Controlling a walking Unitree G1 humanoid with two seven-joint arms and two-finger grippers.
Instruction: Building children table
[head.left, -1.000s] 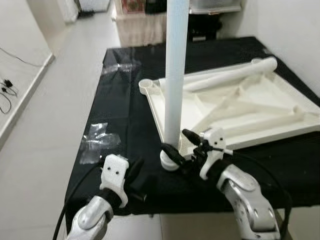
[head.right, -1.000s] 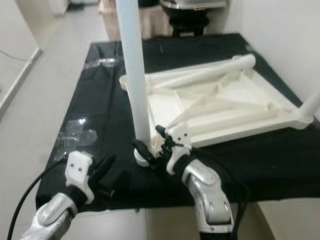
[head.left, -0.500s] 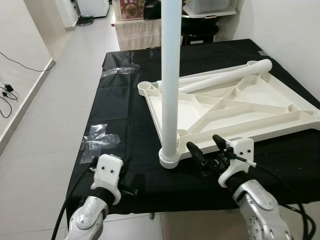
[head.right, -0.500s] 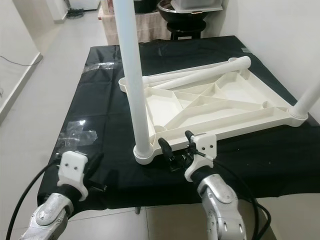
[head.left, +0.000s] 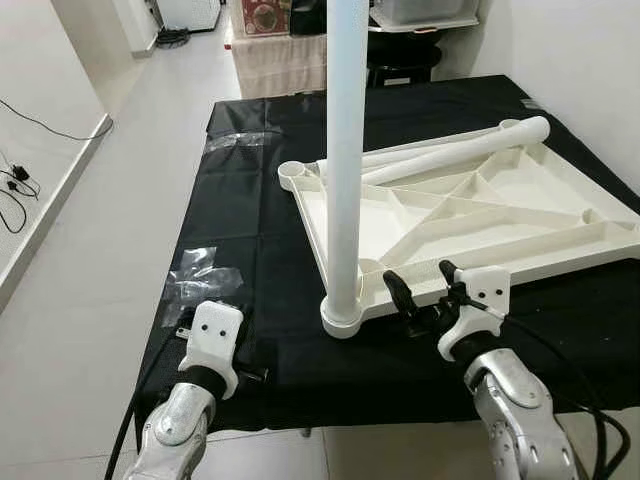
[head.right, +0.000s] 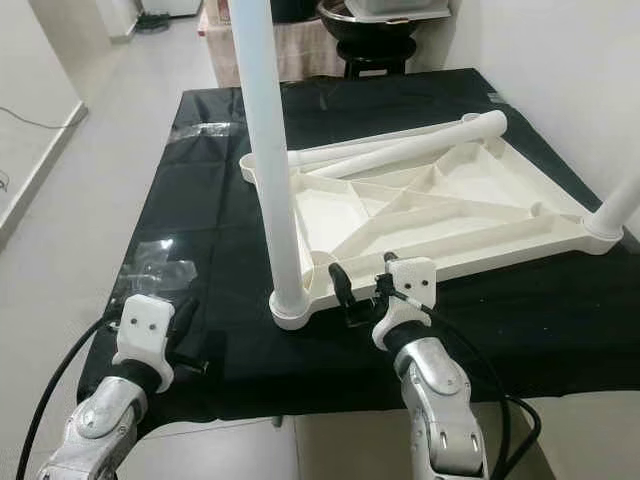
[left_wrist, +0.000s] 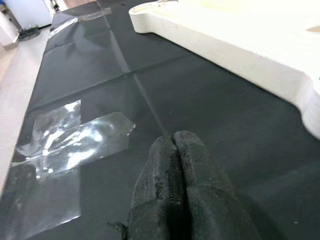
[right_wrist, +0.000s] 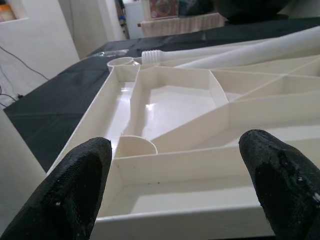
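My right gripper (head.left: 422, 297) gapes wide just near the upturned table top (head.left: 500, 215), left gripper (left_wrist: 175, 165) pinched shut at near left; risk: bumping one of the 2 upright legs (head.left: 345, 150) could tilt it in its corner socket.

upright leg (head.left: 343, 160) cut off at top edge, tabletop (head.left: 600, 235) cropped at right edge
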